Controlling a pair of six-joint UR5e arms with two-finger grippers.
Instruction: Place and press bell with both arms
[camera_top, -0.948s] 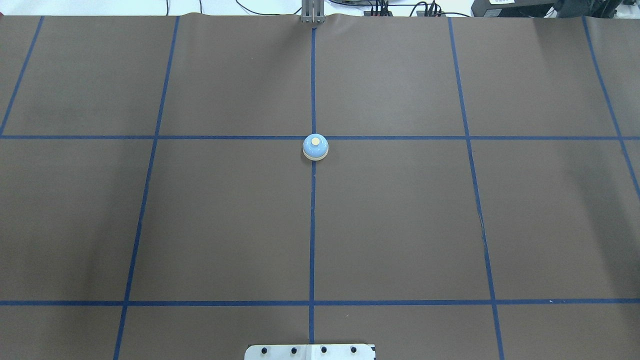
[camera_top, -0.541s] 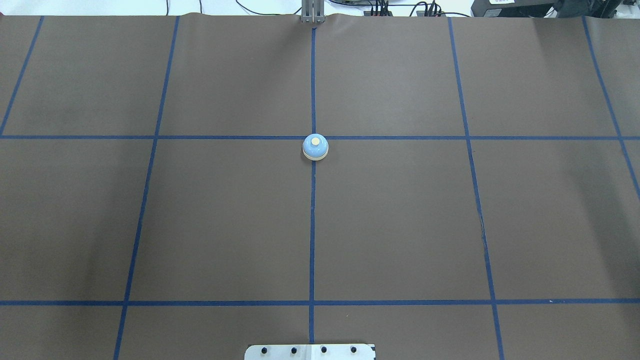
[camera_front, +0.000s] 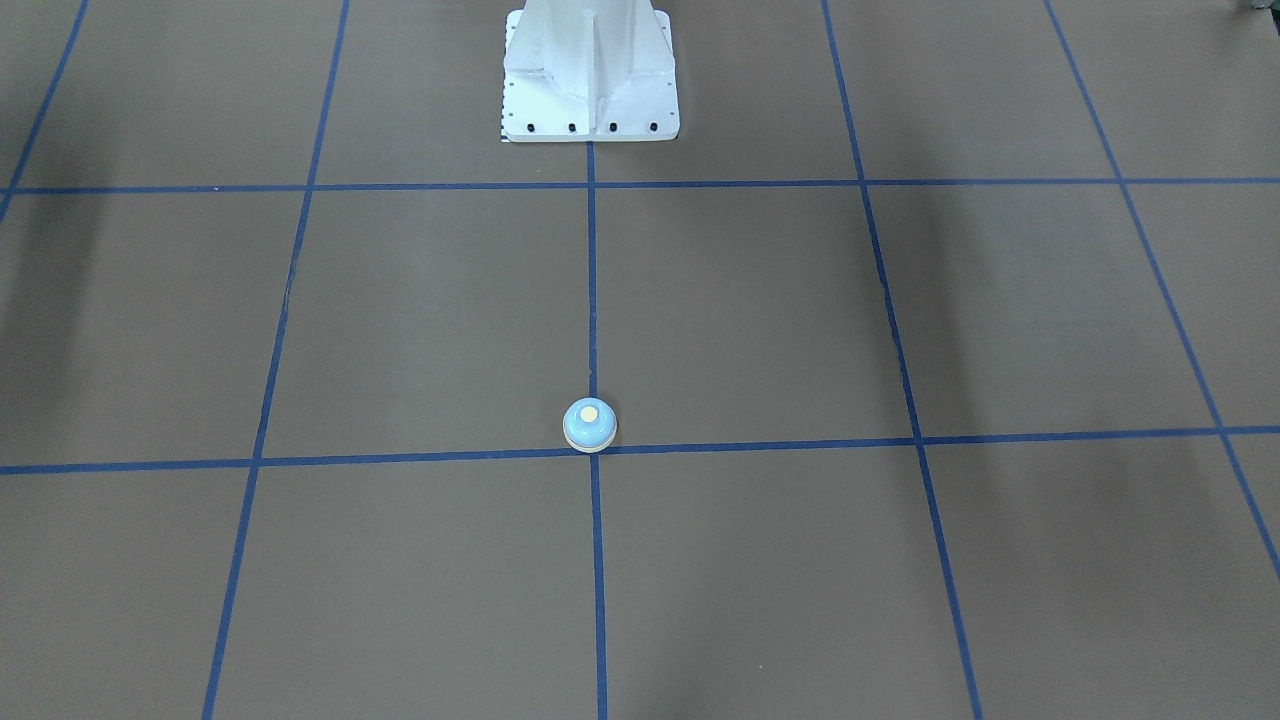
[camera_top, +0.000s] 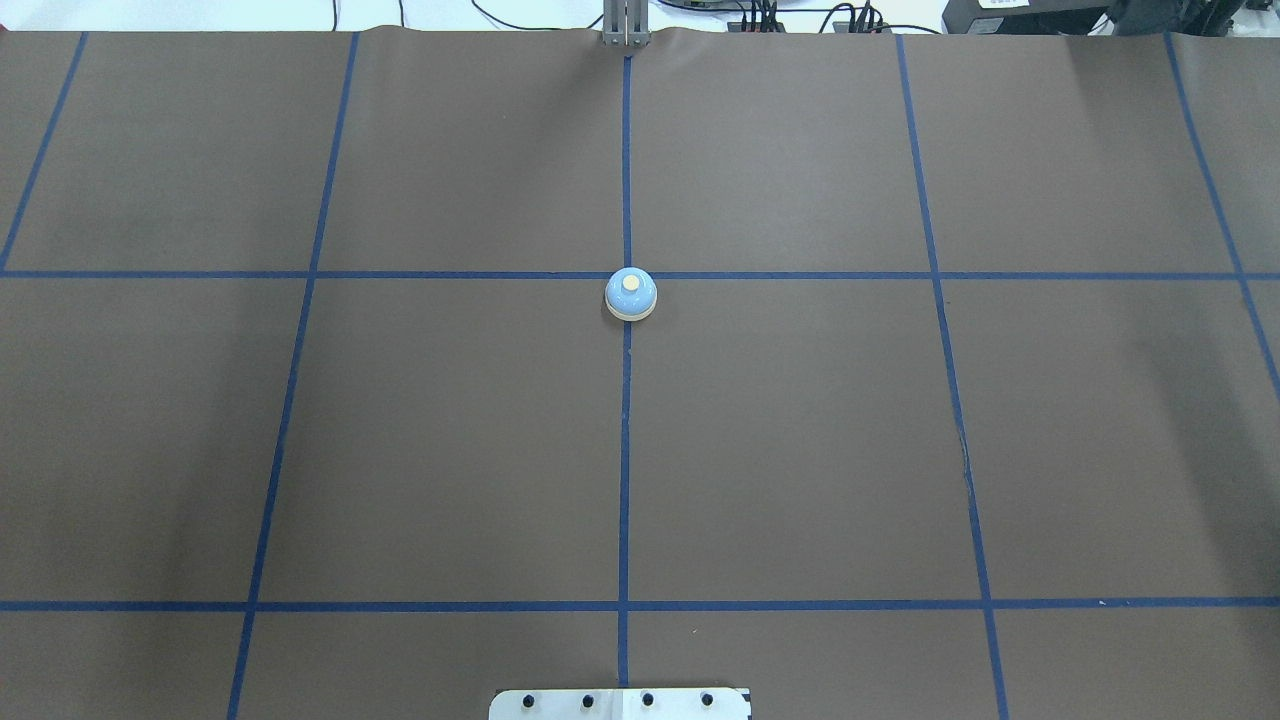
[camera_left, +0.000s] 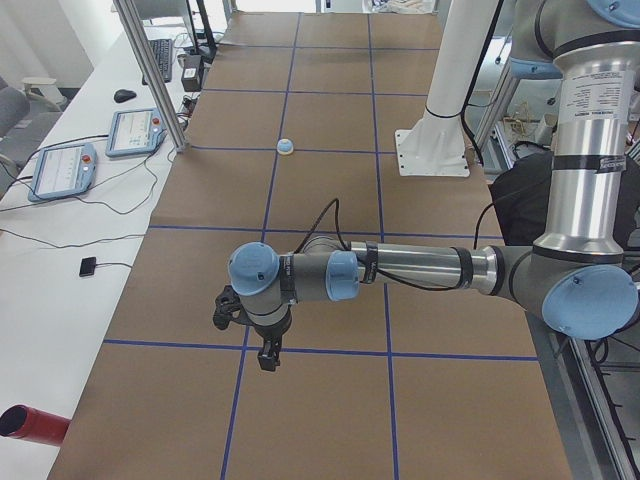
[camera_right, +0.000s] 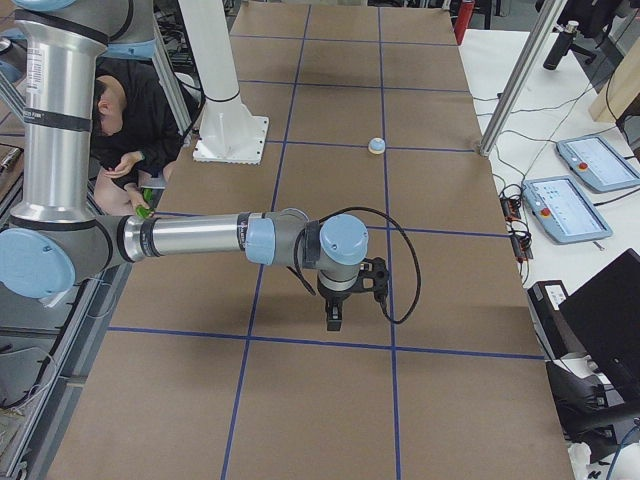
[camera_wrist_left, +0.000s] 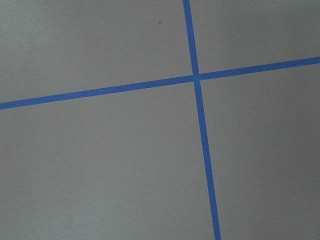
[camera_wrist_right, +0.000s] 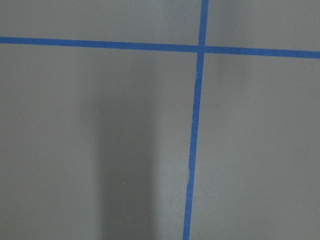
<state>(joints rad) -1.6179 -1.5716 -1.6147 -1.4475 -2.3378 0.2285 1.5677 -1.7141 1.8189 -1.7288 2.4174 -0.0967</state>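
Observation:
The bell (camera_top: 631, 294) stands upright on the brown mat where two blue tape lines cross, at the table's middle. It also shows in the front-facing view (camera_front: 590, 425) and, small, in both side views (camera_left: 286, 147) (camera_right: 376, 146). Nothing touches it. My left gripper (camera_left: 267, 360) hangs high over the mat, far from the bell, toward the table's left end. My right gripper (camera_right: 333, 322) hangs high toward the right end. Both show only in the side views, so I cannot tell whether they are open or shut. The wrist views show only mat and tape.
The white bolted pedestal (camera_front: 590, 80) stands at the robot's side of the table. Teach pendants (camera_left: 60, 170) (camera_right: 565, 205) and cables lie on the white benches past the far edge. A person (camera_right: 130, 130) sits behind the pedestal. A red cylinder (camera_left: 30, 425) lies at one corner.

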